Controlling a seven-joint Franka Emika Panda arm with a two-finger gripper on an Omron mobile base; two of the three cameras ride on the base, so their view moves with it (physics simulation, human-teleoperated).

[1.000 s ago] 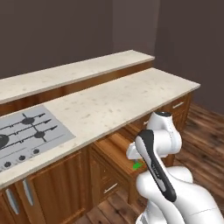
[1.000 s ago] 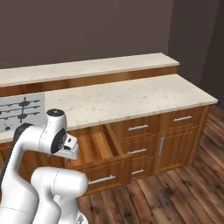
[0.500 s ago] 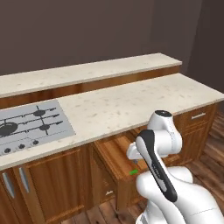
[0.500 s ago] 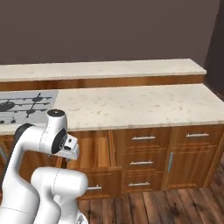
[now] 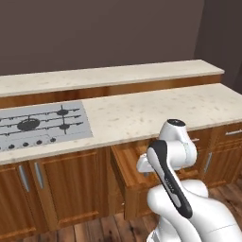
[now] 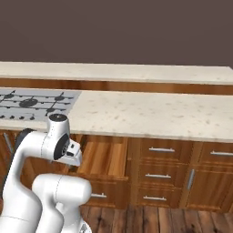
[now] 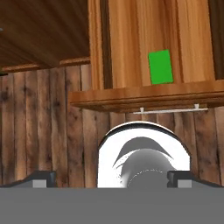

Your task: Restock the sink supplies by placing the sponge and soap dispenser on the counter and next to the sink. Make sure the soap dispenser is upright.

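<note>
Sponge lies flat in the open drawer below the wide-open hand.

The counter is wide and flat from the middle out to the right; the grey stovetop with its black burner grates takes up the left part; a raised back ledge runs along the far side like a low wall. Under the counter's near edge an open drawer sticks out toward the robot; its top is open, so a hand can reach down into it. In the hand view the sponge lies flat on the drawer floor with bare wood all around it; the drawer's front board crosses below it.
</note>
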